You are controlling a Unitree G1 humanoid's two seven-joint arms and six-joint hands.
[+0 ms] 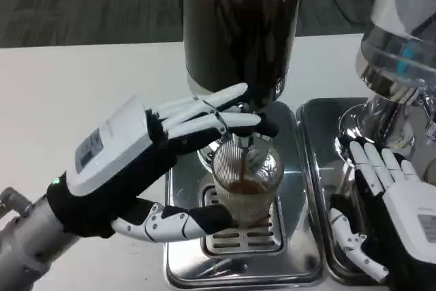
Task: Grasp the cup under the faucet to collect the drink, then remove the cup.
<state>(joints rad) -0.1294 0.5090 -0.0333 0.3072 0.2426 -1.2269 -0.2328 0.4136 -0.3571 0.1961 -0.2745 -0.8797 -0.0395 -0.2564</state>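
A: Currently, what is obscured or cropped?

B: The left hand [129, 168] covers the left side of the cup [246, 185]. Its upper fingers [204, 110] lie close together, extended across the faucet [240, 142] area; the thumb lies low against the cup's base. Whether it bears on the wall there is hard to read. The dispenser [238, 25] is cut off at the top edge, and its dark tank hides the table [82, 86] behind it. The second dispenser [402, 52] is cropped at the right edge.

A: Location of the cup?

B: Upright on the slotted grille of the drip tray [238, 264], directly under the faucet. A brown stream runs into it; brown liquid sits in the lower part.

A: State of the right hand?

B: The right hand [392, 199] rests over the neighbouring tray [320, 189], fingers straight, slightly apart, holding nothing. Its wrist is cut off at the bottom corner.

A: Open room?

B: Bare white table lies left of the tray. The two trays stand just beside each other, a narrow gap between them.
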